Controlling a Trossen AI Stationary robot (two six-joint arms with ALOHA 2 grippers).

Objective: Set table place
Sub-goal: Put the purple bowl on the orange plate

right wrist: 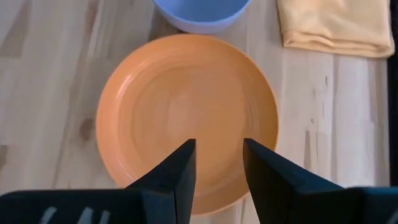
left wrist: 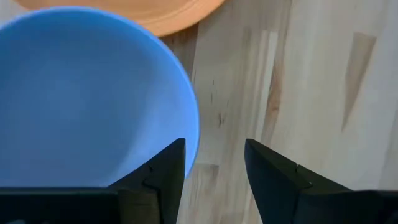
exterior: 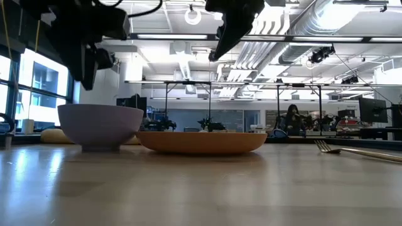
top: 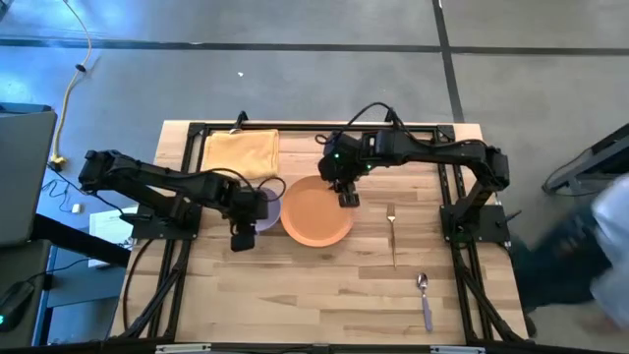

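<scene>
On the pale wood table point(top: 295, 295) an orange plate point(top: 316, 214) lies flat, and a lilac-blue bowl point(top: 265, 206) stands on its base at the plate's left. My left gripper point(left wrist: 214, 146) is open and hovers above the bowl's near rim point(left wrist: 186, 118); the low view shows a gap below it point(exterior: 88, 78). My right gripper point(right wrist: 219, 146) is open and hangs well above the plate's right part point(right wrist: 186, 112), touching nothing point(exterior: 217, 53).
A folded yellow napkin point(top: 239, 152) lies by the far edge, behind the bowl. A fork point(top: 391, 231) lies right of the plate and a spoon point(top: 425, 295) nearer the right near corner. Bare wood spreads along the near side. A person moves beyond the right edge.
</scene>
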